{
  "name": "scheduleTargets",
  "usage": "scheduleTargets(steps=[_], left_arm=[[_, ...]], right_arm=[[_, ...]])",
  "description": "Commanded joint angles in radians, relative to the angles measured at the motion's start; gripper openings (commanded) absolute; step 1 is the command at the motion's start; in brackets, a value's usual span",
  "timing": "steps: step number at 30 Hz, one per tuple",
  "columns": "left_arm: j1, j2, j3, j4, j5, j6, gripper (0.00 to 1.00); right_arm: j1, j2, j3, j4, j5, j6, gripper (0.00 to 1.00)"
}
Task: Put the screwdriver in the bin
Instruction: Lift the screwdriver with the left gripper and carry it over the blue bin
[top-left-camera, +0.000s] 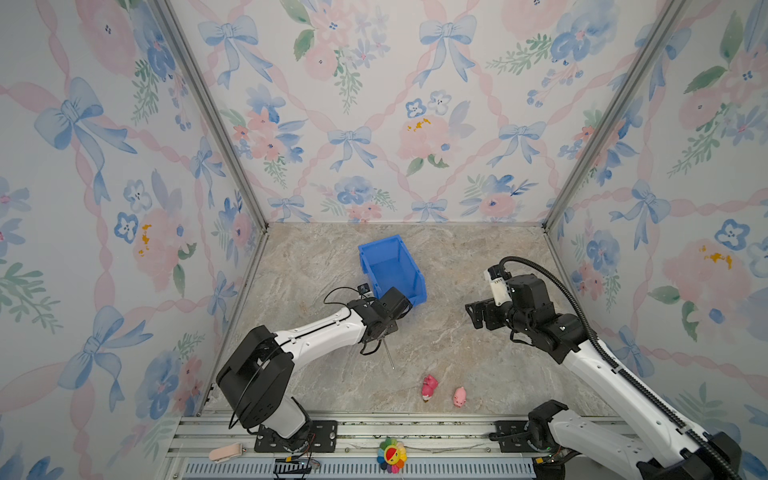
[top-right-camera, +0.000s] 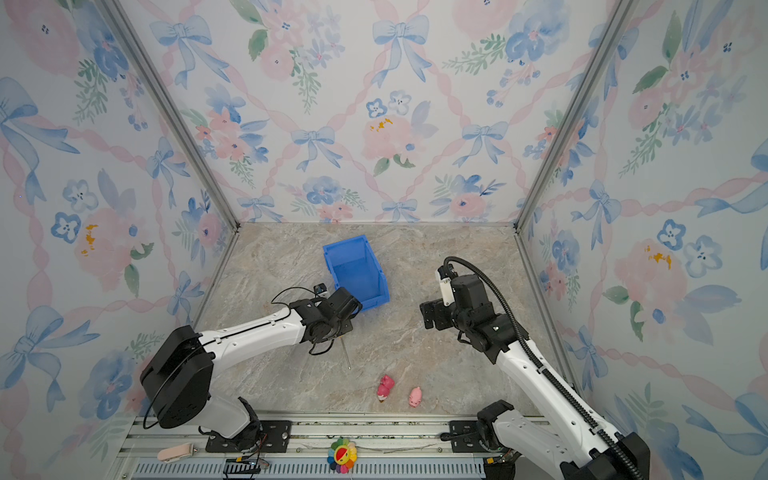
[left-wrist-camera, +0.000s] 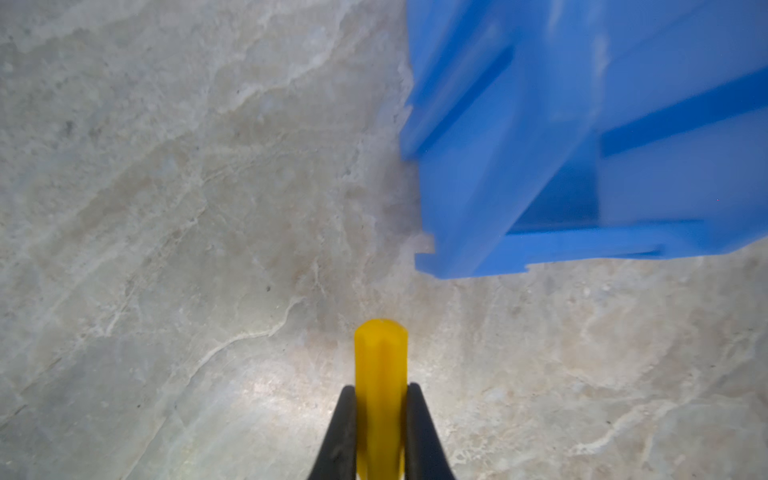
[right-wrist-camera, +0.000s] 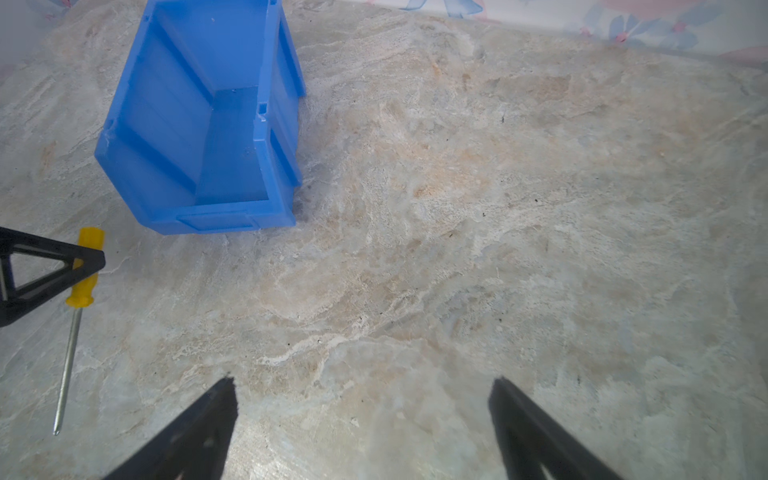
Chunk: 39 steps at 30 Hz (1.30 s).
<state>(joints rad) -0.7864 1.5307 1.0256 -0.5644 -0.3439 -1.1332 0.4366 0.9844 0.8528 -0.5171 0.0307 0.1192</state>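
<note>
My left gripper (left-wrist-camera: 381, 388) is shut on the yellow handle of the screwdriver (left-wrist-camera: 380, 361), one black finger on each side. Its thin silver shaft (top-left-camera: 389, 355) sticks out from under the gripper (top-left-camera: 384, 328) toward the table's front, as both top views show. The right wrist view shows the handle (right-wrist-camera: 84, 286) and shaft beside the bin. The blue bin (top-left-camera: 392, 266) stands just behind the left gripper, empty, its low lip (right-wrist-camera: 216, 220) facing the front. My right gripper (right-wrist-camera: 361, 380) is open over bare table, to the right of the bin (top-right-camera: 357, 268).
Two small pink toys (top-left-camera: 429, 387) (top-left-camera: 459, 397) lie near the front edge, right of the shaft's tip. A colourful flower toy (top-left-camera: 391, 455) sits on the front rail. Flowered walls close in the marble table (top-left-camera: 478, 365) on three sides.
</note>
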Motion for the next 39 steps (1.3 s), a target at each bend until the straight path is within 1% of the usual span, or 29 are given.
scheduleTargets(steps=[1, 7, 13, 22, 26, 32, 39], left_arm=[[0.033, -0.006, 0.08, -0.011, -0.009, 0.099, 0.0], [0.096, 0.079, 0.284, -0.01, 0.02, 0.211, 0.0], [0.146, 0.196, 0.471, -0.009, 0.026, 0.285, 0.0], [0.214, 0.411, 0.673, -0.008, 0.024, 0.32, 0.0], [0.229, 0.503, 0.751, -0.008, 0.019, 0.328, 0.0], [0.233, 0.604, 0.809, -0.009, 0.006, 0.324, 0.0], [0.228, 0.663, 0.811, -0.009, -0.019, 0.306, 0.0]], right_arm=[[-0.018, -0.014, 0.051, -0.048, 0.007, -0.015, 0.97], [-0.022, -0.015, 0.067, -0.092, 0.021, -0.017, 0.97], [-0.022, -0.013, 0.073, -0.101, 0.011, -0.002, 0.97], [-0.023, 0.007, 0.092, -0.103, 0.005, 0.014, 0.97], [-0.024, -0.002, 0.094, -0.104, 0.004, 0.01, 0.97], [-0.023, -0.01, 0.097, -0.111, 0.012, 0.007, 0.97], [-0.023, -0.015, 0.09, -0.104, 0.02, 0.006, 0.97]])
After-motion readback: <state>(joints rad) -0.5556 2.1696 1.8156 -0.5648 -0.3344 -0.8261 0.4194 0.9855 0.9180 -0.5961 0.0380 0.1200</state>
